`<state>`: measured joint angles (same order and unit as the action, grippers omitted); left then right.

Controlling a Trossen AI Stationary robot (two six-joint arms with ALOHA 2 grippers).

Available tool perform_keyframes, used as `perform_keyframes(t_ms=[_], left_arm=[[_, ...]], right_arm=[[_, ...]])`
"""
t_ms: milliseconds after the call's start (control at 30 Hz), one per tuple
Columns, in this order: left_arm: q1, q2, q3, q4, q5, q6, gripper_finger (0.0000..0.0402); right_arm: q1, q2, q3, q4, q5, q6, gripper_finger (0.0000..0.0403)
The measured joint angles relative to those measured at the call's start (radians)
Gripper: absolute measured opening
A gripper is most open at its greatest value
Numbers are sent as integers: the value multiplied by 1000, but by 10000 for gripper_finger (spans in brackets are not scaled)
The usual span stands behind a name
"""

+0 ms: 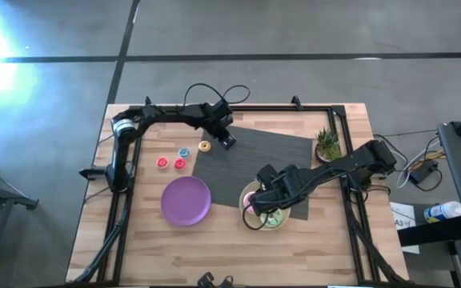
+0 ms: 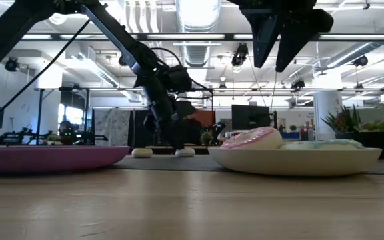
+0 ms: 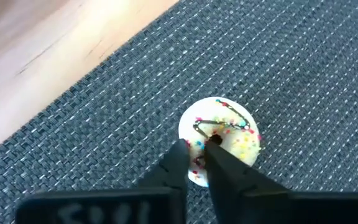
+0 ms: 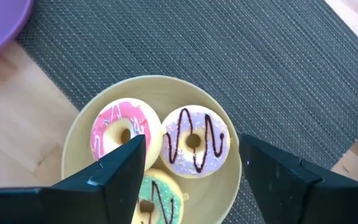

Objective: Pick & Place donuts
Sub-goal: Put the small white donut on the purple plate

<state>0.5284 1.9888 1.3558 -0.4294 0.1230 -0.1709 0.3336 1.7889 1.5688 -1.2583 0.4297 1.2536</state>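
A tiny white donut with sprinkles lies flat on the dark woven mat, near its far-left corner. My left gripper is down on this donut, shut on it; the low view shows it reaching the mat. A cream plate holds the pink donut, the purple-brown donut and the green donut. My right gripper hovers open above that plate, touching nothing. Red and blue tiny donuts lie on the wood, a yellow one on the mat's left edge. My left gripper pinches the white donut's ring on one side. One finger stands at the hole, the other finger outside the rim. The fingers come from above, pointing down. The donut lies flat on the mat.
A purple plate sits on the wood left of the mat, nearer than the tiny donuts. A small potted plant stands at the mat's far-right corner. Black frame rails run along the table's left, far and right sides.
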Motion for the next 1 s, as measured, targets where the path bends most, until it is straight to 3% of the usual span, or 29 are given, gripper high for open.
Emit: perform_keyframes(t_ms=[300,533,700,833,900,1000], left_arm=[[-17,-51,-5,-92,55,10,1],[-88,-271,-86,-253,90,47,1],[-211,-507,-245,-372,124,9,0],[-337,-675,-442,-370,113,-130,0],[-403,-748,-536,-352,64,-219,0],[-481,-835,-649,-309,-95,-306,0]], right_arm=[[2,-2,-5,1,0,-4,241],[2,-12,-8,6,16,-27,227],[2,-15,-9,13,16,-33,223],[2,-15,-11,36,17,-36,223],[2,-13,-13,62,17,-48,224],[0,-13,-15,104,17,-74,224]])
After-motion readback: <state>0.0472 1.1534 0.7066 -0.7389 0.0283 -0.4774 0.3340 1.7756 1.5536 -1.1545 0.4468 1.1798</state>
